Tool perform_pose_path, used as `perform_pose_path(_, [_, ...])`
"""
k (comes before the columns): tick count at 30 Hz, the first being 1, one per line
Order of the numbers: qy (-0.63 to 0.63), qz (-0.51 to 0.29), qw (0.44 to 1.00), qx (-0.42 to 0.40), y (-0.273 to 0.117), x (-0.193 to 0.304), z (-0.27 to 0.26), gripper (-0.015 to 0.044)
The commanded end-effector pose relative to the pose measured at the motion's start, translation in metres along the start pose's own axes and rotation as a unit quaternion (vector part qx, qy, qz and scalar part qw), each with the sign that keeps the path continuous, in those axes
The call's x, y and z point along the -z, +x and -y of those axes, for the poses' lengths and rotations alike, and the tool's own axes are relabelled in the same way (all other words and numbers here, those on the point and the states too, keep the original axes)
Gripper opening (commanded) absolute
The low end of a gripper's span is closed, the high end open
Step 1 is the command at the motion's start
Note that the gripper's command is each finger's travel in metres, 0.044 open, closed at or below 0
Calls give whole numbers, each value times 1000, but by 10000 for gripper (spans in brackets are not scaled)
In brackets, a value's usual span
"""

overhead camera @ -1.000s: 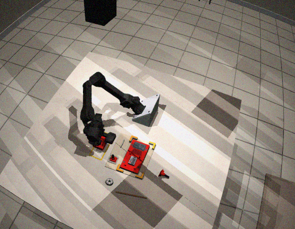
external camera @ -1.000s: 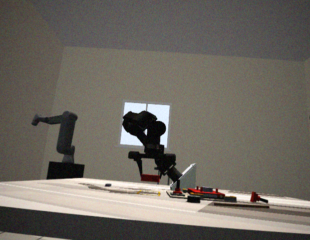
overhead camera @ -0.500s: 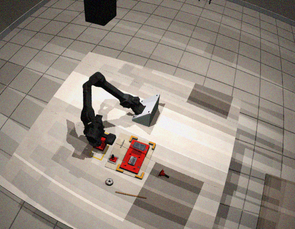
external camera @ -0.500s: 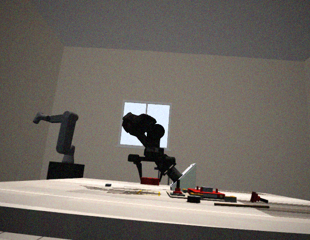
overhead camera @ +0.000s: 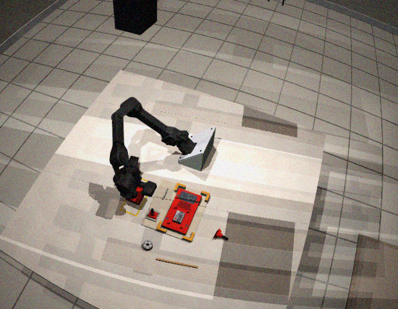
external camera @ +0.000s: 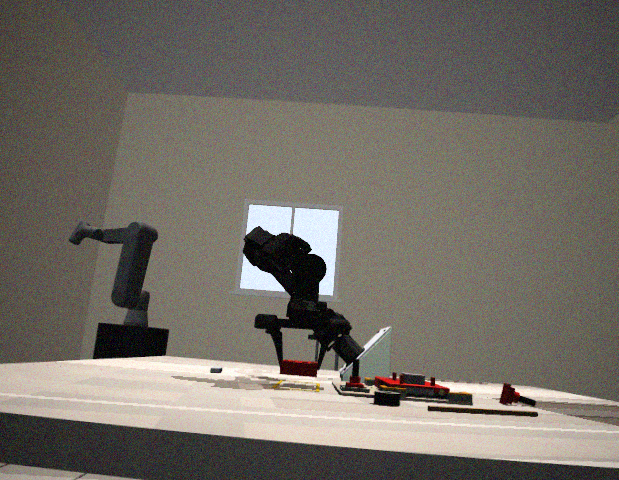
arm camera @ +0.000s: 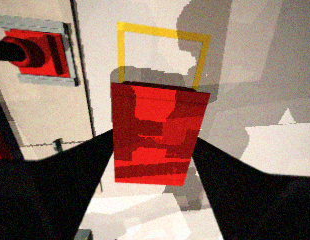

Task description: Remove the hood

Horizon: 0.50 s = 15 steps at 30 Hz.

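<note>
My gripper [overhead camera: 136,196] [external camera: 299,367] [arm camera: 154,136] is shut on the hood, a flat red rectangular piece. The hood [overhead camera: 137,198] [external camera: 291,367] [arm camera: 155,110] hangs low above the table, with a gap under it in the exterior view. The marked area, a yellow outline [overhead camera: 128,212] [external camera: 318,388] [arm camera: 165,33], is on the table. The hood covers its near part in the wrist view; its far end shows beyond the hood. The red toy car [overhead camera: 170,221] [external camera: 392,383] lies on the plate to the right, its engine block exposed.
A red block with a black lever [overhead camera: 152,214] [external camera: 354,382] [arm camera: 37,52] stands between marked area and car. Yellow corner brackets [overhead camera: 205,195] surround the car. A wheel [overhead camera: 146,245] [external camera: 387,398], a thin stick [overhead camera: 177,262] [external camera: 482,411] and a red-and-black part [overhead camera: 219,234] [external camera: 507,394] lie nearer the front.
</note>
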<state>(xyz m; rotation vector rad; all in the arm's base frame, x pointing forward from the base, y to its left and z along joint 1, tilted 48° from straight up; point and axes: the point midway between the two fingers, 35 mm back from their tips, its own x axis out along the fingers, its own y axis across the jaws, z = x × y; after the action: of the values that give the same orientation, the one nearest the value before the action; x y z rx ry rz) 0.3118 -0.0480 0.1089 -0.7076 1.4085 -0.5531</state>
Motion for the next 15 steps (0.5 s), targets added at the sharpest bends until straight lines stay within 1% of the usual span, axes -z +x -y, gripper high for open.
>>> perform_pose_path(1, [-4,-1,1000,3,2,1,0,0])
perform_pose_path(15, [-4,-1,1000,3,9,1,0,0])
